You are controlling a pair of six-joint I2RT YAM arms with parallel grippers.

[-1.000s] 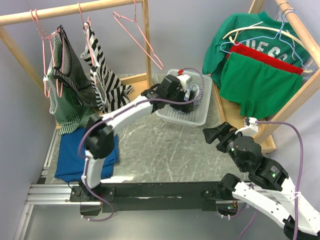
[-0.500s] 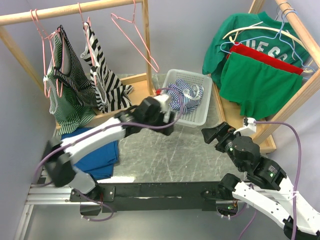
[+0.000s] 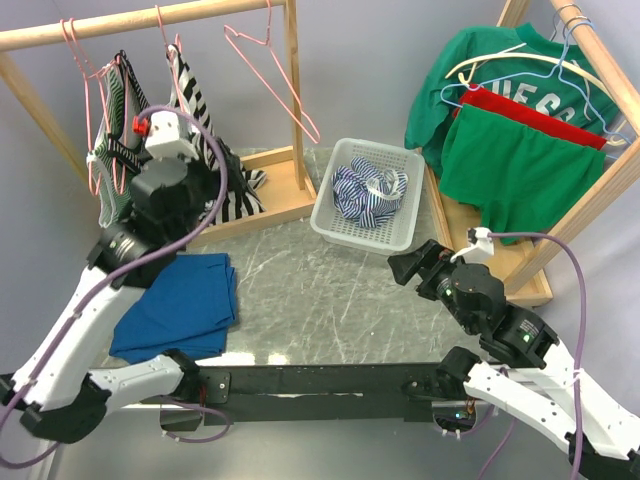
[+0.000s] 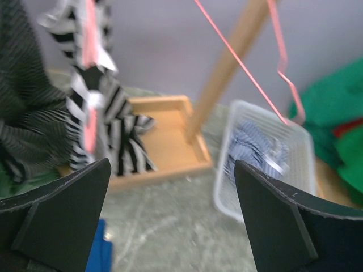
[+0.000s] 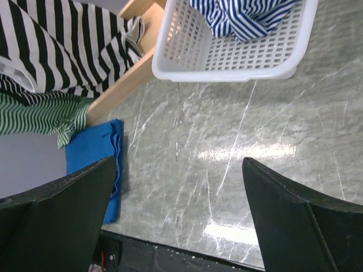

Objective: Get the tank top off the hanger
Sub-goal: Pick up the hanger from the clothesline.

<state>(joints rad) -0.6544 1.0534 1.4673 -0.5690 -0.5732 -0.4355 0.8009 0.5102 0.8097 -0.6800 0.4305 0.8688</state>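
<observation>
Two tank tops hang on pink hangers from the left wooden rail: a green-striped one (image 3: 135, 195) and a black-and-white striped one (image 3: 205, 160). My left arm's wrist (image 3: 165, 185) is raised just in front of them. In the left wrist view my left gripper (image 4: 173, 170) is open and empty; the black-and-white tank top (image 4: 99, 119) hangs on its pink hanger (image 4: 89, 68) ahead to the left, not touched. My right gripper (image 3: 405, 268) hovers open over the table (image 5: 227, 170), holding nothing, right of centre.
An empty pink hanger (image 3: 275, 75) hangs right of the tank tops. A white basket (image 3: 385, 235) holds a blue-and-white striped garment (image 3: 365, 190). A folded blue cloth (image 3: 175, 305) lies front left. The right rack carries a green shirt (image 3: 500, 70) and a red-and-green garment (image 3: 520, 165).
My left arm has pulled back from the basket and swung up to the left rack, leaving the blue-and-white garment in the basket. The right gripper has edged slightly left.
</observation>
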